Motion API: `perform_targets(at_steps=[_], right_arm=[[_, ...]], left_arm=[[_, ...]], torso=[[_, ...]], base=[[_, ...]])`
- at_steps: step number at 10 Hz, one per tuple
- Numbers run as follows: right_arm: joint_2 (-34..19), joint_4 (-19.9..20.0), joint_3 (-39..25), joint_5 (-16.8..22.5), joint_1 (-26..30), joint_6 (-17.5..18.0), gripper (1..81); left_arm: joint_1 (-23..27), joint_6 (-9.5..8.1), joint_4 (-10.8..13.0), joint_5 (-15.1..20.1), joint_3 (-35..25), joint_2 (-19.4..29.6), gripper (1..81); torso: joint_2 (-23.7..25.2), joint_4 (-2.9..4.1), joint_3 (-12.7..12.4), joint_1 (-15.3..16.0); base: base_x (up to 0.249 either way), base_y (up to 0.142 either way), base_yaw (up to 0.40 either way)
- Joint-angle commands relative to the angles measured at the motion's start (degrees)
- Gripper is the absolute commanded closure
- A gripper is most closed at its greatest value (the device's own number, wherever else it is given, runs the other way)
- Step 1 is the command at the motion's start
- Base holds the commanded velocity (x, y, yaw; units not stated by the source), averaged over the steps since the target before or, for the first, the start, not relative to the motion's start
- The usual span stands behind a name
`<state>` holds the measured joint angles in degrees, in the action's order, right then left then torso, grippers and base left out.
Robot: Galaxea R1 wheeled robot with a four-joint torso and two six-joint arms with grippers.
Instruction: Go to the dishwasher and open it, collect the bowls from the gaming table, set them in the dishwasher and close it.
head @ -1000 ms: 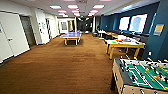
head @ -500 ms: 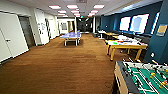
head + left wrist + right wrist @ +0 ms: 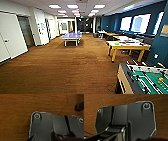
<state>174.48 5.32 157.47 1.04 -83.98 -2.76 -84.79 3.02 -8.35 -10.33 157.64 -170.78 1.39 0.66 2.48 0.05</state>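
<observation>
Head view: long room, brown wood-look floor [image 3: 62,67], ceiling light panels. Blue ping-pong table [image 3: 71,36] stands mid-distance, centre-left. On the right, a wide pale-topped table [image 3: 126,46] with small coloured items on top, too blurred to name. Behind it a row of further tables runs along the dark blue window wall; whether one of them is the gaming table of the task cannot be told from here. Foosball table [image 3: 143,78], green field and rods, sits at the near right corner. White doors and a grey doorway line the left wall. No dishwasher or bowls can be made out.

Left wrist view: dark robot plate over bare floor; a dark block [image 3: 79,106] lies at one edge, and a thin dark line crosses the floor. Left pincer: cannot tell how far open, nor whether it holds anything.

Right wrist view: robot plate and jointed bar above the same floor. Right pincer: state also cannot be told.

Judgement: robot seems in transit. Candidate tables all lie ahead and to the right, so the right arm would be the nearer side. No long axis to align yet.
</observation>
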Motion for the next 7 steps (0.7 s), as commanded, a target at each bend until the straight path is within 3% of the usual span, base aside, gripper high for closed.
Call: perform_targets(at_steps=[1, 7], right_arm=[[0.1, 0.05, -0.24, 2.83, 3.33, -0.06, 1.0], [0.1, -0.04, -0.24, 2.92, 3.33, -0.06, 1.0]], left_arm=[[3.09, 0.14, 0.09, 2.42, 0.13, 0.52, 1.0], [3.09, 0.14, 0.26, 2.42, 0.22, 0.35, 1.0]], torso=[[0.0, 0.0, 0.0, 0.0], [-0.05, 0.0, 0.02, 0.05]], base=[[0.206, 0.08, 0.0], [0.206, 0.082, 0.0]])
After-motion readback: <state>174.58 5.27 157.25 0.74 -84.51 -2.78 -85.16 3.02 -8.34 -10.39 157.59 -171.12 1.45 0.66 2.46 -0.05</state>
